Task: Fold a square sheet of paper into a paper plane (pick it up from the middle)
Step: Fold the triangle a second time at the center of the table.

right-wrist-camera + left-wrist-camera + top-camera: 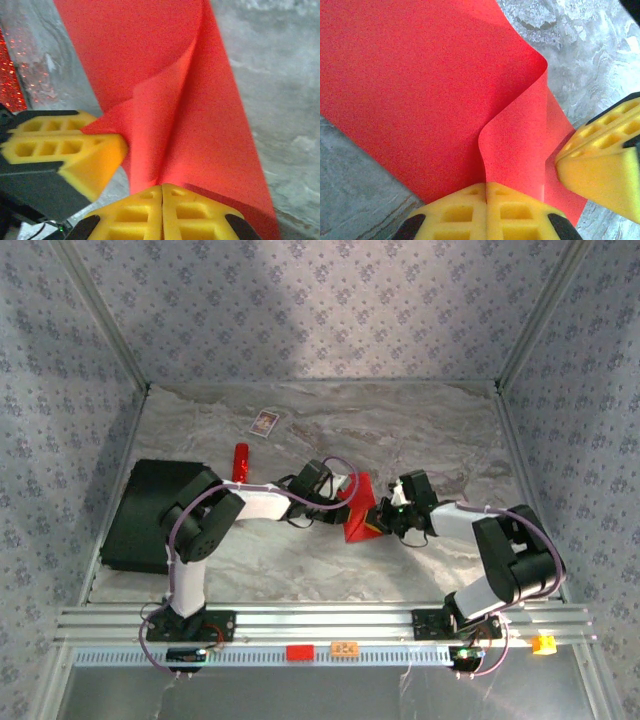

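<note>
Top external: square sheet of paper (358,508), buckled, mid-desk (300,565), between 2 grippers; left gripper (344,494) and right gripper (377,521) each clamped on it.

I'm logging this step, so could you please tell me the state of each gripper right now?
Left gripper: closed, holding the paper.
Right gripper: closed, holding the same paper.
</note>
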Motion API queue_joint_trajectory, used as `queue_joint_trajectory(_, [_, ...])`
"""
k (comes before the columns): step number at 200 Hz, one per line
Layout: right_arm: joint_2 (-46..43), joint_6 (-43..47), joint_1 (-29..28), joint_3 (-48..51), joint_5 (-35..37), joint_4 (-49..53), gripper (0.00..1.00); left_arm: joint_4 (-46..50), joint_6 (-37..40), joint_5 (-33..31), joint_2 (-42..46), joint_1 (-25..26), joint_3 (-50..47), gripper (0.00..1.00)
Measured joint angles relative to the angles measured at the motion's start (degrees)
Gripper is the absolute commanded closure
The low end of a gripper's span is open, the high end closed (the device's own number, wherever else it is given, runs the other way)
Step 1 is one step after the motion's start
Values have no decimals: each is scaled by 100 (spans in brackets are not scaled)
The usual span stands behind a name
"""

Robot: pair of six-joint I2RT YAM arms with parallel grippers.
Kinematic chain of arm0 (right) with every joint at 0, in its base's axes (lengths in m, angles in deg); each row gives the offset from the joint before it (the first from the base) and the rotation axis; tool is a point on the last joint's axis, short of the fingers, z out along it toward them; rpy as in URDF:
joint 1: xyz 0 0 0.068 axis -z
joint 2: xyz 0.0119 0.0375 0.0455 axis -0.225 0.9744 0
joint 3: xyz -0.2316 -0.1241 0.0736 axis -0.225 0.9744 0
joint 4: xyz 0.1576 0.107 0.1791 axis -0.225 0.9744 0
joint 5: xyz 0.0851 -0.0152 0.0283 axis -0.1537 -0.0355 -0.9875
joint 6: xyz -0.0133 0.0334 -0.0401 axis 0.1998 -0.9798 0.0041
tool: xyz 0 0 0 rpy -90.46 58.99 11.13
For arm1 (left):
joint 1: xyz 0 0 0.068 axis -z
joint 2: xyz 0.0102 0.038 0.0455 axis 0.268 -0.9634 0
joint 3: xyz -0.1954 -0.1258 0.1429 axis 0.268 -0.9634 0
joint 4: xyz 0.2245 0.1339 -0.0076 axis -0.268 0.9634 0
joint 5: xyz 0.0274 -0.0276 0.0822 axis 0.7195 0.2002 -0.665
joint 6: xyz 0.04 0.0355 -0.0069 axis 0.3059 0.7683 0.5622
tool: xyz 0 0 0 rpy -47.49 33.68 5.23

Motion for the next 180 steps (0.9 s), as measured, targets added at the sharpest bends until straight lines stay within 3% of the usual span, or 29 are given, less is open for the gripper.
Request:
queue_joint_trajectory(128, [739, -476, -28, -267, -306, -1023, 93, 2, 0, -2, 0, 0, 0, 100])
queue_joint_trajectory(180, [876, -492, 0, 85, -348, -1486, 92, 13, 2, -2, 0, 0, 0, 100])
